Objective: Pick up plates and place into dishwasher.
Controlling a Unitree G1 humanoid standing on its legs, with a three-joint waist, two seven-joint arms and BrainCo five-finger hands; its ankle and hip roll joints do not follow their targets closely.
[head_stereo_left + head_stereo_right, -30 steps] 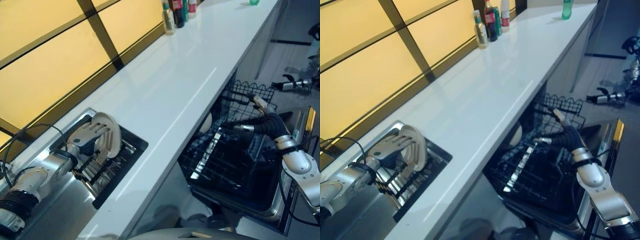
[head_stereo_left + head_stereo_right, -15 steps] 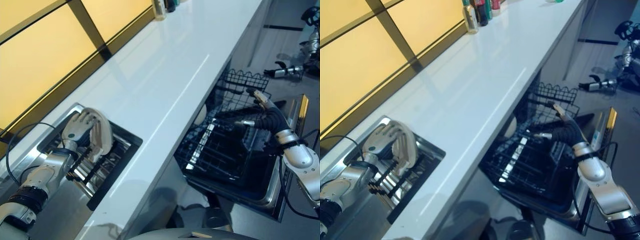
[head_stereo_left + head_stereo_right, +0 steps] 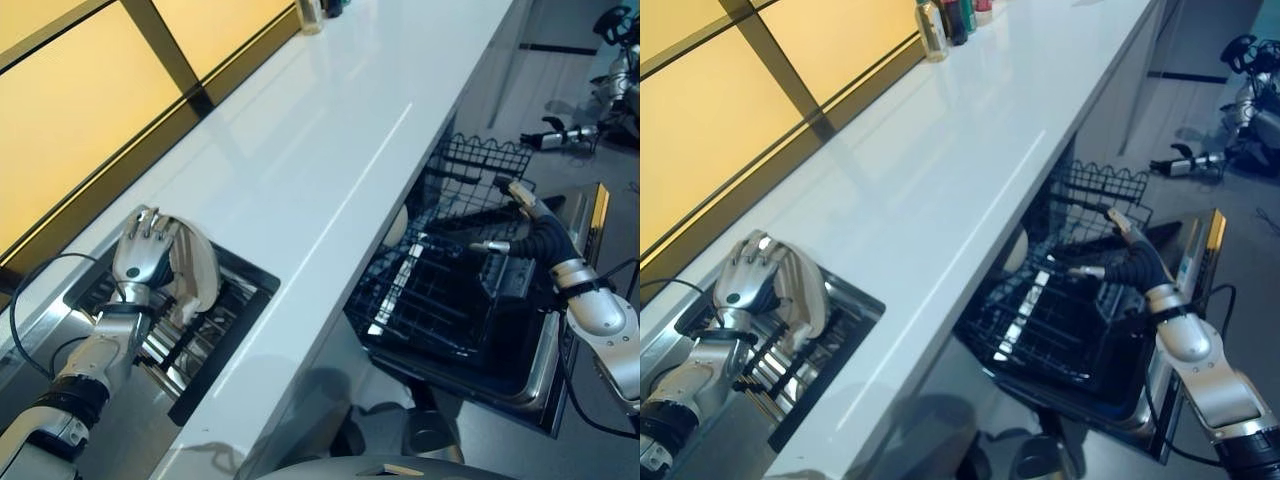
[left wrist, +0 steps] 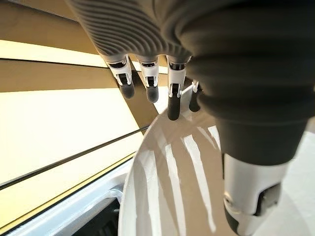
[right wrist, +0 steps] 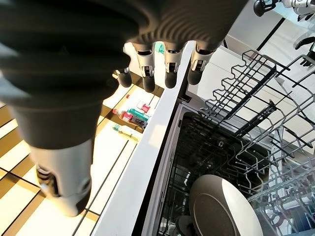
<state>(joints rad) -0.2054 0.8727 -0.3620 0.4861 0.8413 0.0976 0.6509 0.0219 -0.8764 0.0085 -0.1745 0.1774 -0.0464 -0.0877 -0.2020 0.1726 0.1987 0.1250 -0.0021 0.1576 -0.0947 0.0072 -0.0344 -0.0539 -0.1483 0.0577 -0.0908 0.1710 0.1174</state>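
Note:
A cream plate (image 3: pixel 198 278) stands on edge in the black rack (image 3: pixel 190 345) set in the sink. My left hand (image 3: pixel 140 255) rests upright against the plate's left face, its fingers (image 4: pixel 172 98) straight and reaching past the rim of the plate (image 4: pixel 172 187), with the thumb apart on the near side. The dishwasher's lower rack (image 3: pixel 440 300) is pulled out beneath the counter, and one plate (image 5: pixel 221 209) stands in it near the counter edge (image 3: pixel 397 225). My right hand (image 3: pixel 525 215) hovers open over that rack, holding nothing.
A long white counter (image 3: pixel 330 150) runs between the sink and the dishwasher. Bottles (image 3: pixel 945 15) stand at its far end. The upper wire rack (image 3: pixel 490 165) juts out behind my right hand. The open dishwasher door (image 3: pixel 575 300) lies low on the right. Robot parts (image 3: pixel 570 135) lie on the floor.
The camera has shifted. My left hand has turned from lying across the plate to fingers pointing up along its face. The right hand stays over the rack.

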